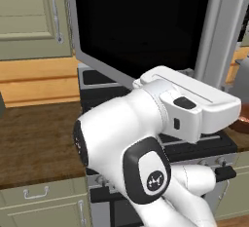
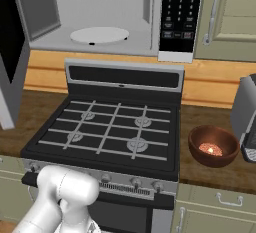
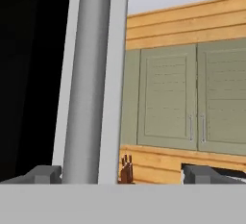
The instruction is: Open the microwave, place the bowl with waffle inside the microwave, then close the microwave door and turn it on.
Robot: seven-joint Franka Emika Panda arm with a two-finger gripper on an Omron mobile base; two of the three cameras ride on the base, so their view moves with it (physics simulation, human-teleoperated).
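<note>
Wooden counter, black stove, sage cabinets, plank wall

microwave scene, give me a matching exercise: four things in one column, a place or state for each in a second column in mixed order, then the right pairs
Things:
1. microwave door
2. bowl
3. turntable
4. claw

Places or states:
A. on the wooden counter right of the stove
B. open, next to the door's bar handle
C. swung open
D. bare, inside the light grey cavity

Pairs: 1-C, 2-A, 3-D, 4-B
</note>
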